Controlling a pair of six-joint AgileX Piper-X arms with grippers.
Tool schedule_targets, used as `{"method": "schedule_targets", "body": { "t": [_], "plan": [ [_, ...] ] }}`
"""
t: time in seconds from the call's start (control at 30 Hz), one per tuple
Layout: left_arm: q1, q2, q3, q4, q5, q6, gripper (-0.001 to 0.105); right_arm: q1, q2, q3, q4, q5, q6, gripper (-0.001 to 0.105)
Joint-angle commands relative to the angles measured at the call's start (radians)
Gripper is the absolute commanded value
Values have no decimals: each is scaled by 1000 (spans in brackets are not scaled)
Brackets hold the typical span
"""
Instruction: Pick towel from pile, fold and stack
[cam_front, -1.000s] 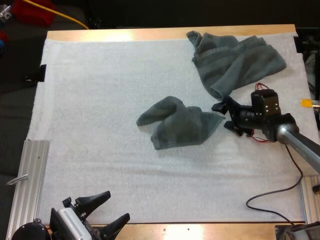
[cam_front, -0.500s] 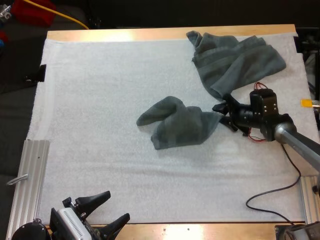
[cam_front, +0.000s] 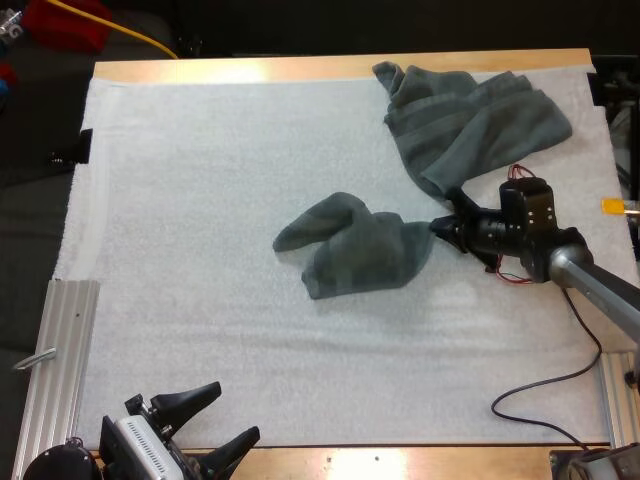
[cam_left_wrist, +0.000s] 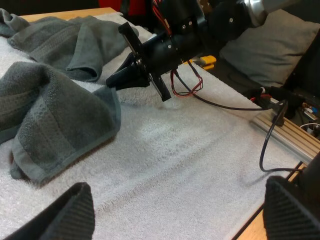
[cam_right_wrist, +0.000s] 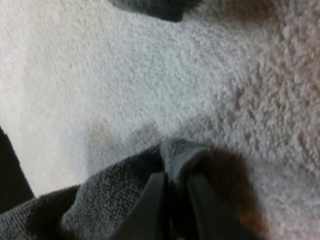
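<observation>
Holds the left gripper (cam_front: 235, 410) at the near edge of the desk (cam_front: 400, 462) with fingers spread on nothing, likely just out of the way. Pinches the right corner of the crumpled towel (cam_front: 355, 248) mid-mat with the right gripper (cam_front: 437, 227), clamped on cloth, probably to drag or spread it. Leaves bare white mat (cam_front: 200, 200) wide to the left. Crowds the second towel (cam_front: 470, 120) just behind, at the far right edge.

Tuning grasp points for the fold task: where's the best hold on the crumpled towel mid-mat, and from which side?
Its corner nearest the right arm, approached low from that side. There the crumpled towel tapers to a thin point on the mat, clear of its bunched folds and the other towel. The right gripper is shut on it, fingers pinching both sides.
</observation>
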Motion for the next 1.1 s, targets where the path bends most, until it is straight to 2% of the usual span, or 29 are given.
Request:
{"method": "schedule_targets", "body": {
  "t": [0.0,0.13,0.3,0.5,0.77,0.87,1.07],
  "plan": [
    [-5,-39,-6,-2,6,-15,68,-1,2,2,2,-22,-29,1],
    [-5,-3,8,11,3,-161,68,-1,-2,2,17,-63,-84,1],
    [-5,93,26,-12,13,-154,68,-1,-30,2,97,-38,-160,1],
    [-5,273,26,-98,14,-147,68,-1,-57,2,185,-25,-242,1],
    [-5,536,26,-168,14,-148,68,-1,-57,2,188,-24,-246,1],
    [-5,618,26,-235,14,-177,68,-1,-57,2,188,-22,-246,1],
    [-80,788,26,-330,0,-187,68,-1,-57,2,188,-22,-246,1]
  ]
}}
